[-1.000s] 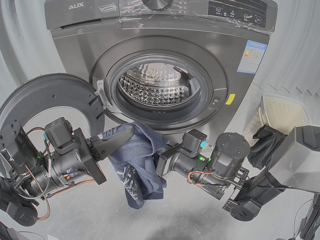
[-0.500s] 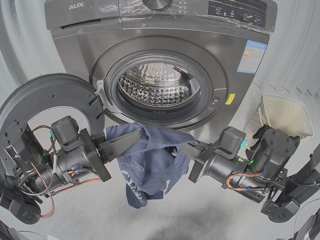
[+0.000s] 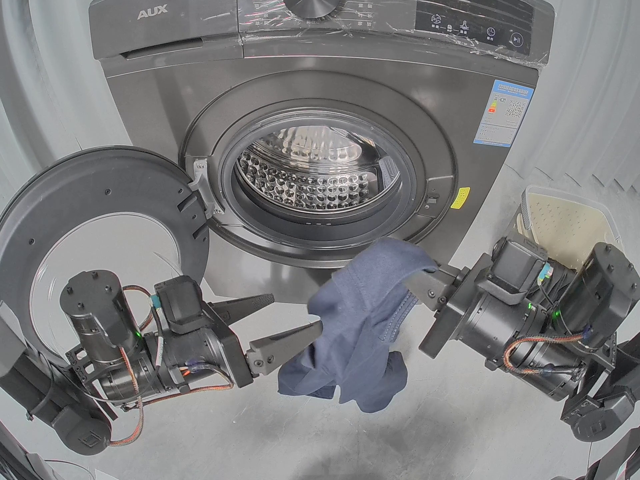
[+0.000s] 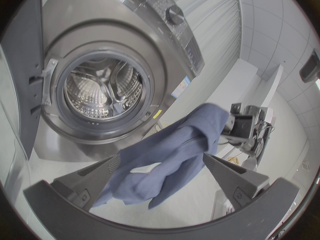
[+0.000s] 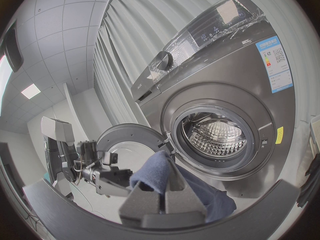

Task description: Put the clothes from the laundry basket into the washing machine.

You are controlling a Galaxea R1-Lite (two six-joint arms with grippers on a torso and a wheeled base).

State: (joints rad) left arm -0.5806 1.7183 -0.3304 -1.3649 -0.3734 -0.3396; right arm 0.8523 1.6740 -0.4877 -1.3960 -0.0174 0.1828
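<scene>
A dark blue garment (image 3: 363,315) hangs in front of the washing machine (image 3: 320,68), below its open drum (image 3: 320,168). My right gripper (image 3: 419,276) is shut on the garment's upper corner, and the cloth bunches over its closed fingers (image 5: 151,197). My left gripper (image 3: 298,313) is open, low and to the left of the garment. Its lower fingertip is at the cloth's edge, and the garment (image 4: 173,147) hangs just beyond its spread fingers (image 4: 100,174). The cream laundry basket (image 3: 603,218) stands to the right, behind my right arm.
The round washer door (image 3: 100,215) is swung fully open to the left, close behind my left arm. Pale grey floor (image 3: 400,435) lies under the garment. Curtains hang on both sides of the machine.
My left gripper has opened, let go of the garment and dropped down and slightly right. The right gripper, still shut on the cloth, has carried it to the right.
</scene>
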